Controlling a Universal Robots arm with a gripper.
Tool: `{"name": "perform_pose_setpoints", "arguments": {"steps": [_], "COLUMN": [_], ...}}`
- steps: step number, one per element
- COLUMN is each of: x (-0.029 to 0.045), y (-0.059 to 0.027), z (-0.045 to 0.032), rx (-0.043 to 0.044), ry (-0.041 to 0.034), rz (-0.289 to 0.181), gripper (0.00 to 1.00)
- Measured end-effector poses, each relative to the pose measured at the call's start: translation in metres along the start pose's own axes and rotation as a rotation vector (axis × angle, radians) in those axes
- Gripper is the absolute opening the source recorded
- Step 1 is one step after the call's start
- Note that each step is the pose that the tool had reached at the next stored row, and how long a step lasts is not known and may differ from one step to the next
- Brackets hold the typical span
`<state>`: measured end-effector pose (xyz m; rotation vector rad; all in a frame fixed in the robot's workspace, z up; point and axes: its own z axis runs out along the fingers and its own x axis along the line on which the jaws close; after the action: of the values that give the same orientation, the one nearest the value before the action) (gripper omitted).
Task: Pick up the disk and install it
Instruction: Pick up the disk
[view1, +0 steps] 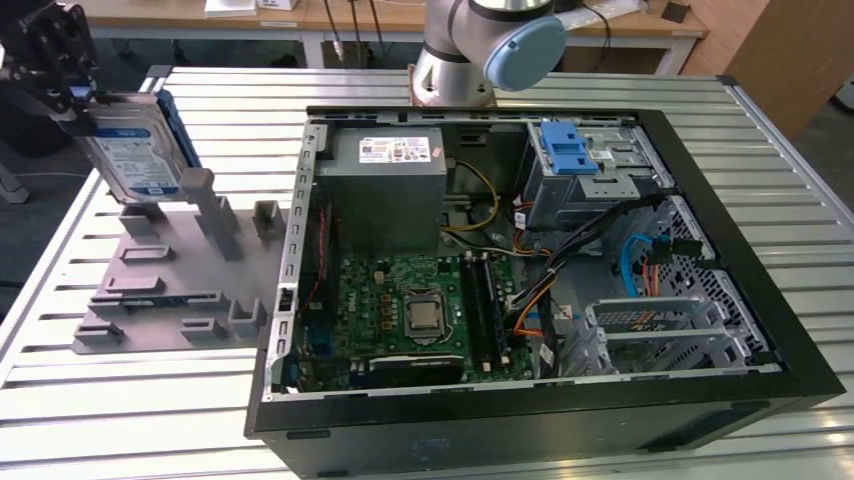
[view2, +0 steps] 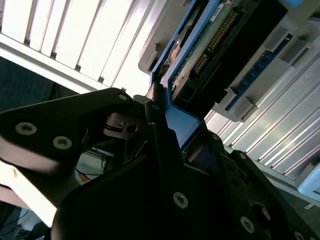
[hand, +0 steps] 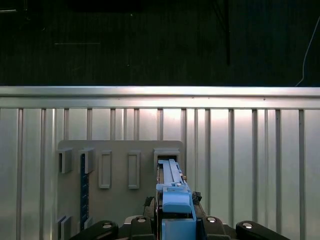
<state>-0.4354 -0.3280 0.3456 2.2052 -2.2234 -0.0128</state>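
In the exterior view we see the black gripper at the far corner on the exterior view's left, with its jaws clamped on the upper end of the flat rectangular silver-grey disk, which has a blue and white label and a blue plastic bracket. The disk hangs almost upright, a little tilted, over the far edge of the flat grey fixture plate. Its lower edge is just beside a grey upright post, and we cannot tell whether they touch.

In both wrist views the blue bracket sits between the fingers.

To the exterior view's right, the open black computer case lies on the ribbed aluminium table. A bare strip of table runs along the plate's left edge.
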Motion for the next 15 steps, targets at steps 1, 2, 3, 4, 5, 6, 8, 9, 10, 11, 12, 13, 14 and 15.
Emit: {"name": "perform_pose_setpoints", "arguments": {"steps": [1, 2, 3, 4, 5, 6, 8, 9, 10, 11, 12, 13, 14, 15], "x": [0.0, 0.0, 0.0, 0.0, 0.0, 0.0, 0.0, 0.0, 0.0, 0.0, 0.0, 0.0, 0.0, 0.0], "y": [0.0, 0.0, 0.0, 0.0, 0.0, 0.0, 0.0, 0.0001, 0.0001, 0.0001, 0.0001, 0.0001, 0.0001, 0.0001], "z": [-0.0005, -0.0009, -0.0013, -0.0017, -0.0021, -0.0026, -0.0036, -0.0041, -0.0046, -0.005, -0.0055, -0.006, -0.0065, -0.0071], "rx": [0.0, 0.0, 0.0, -0.0001, 0.0, 0.0, 0.0, 0.0, 0.0, 0.0, 0.0, -0.0001, 0.0, 0.0], "ry": [0.0, 0.0, 0.0, 0.0001, 0.0, 0.0, 0.0, 0.0, 0.0, 0.0, 0.0, 0.0, 0.0, 0.0], "rz": [0.0, 0.0, 0.0, 0.0, 0.0, 0.0, 0.0, 0.0, 0.0, 0.0, 0.0, 0.0, 0.0, 0.0], "gripper": [0.36, 0.36, 0.36, 0.36, 0.36, 0.36, 0.36, 0.36, 0.36, 0.36, 0.36, 0.36, 0.36, 0.36]}}
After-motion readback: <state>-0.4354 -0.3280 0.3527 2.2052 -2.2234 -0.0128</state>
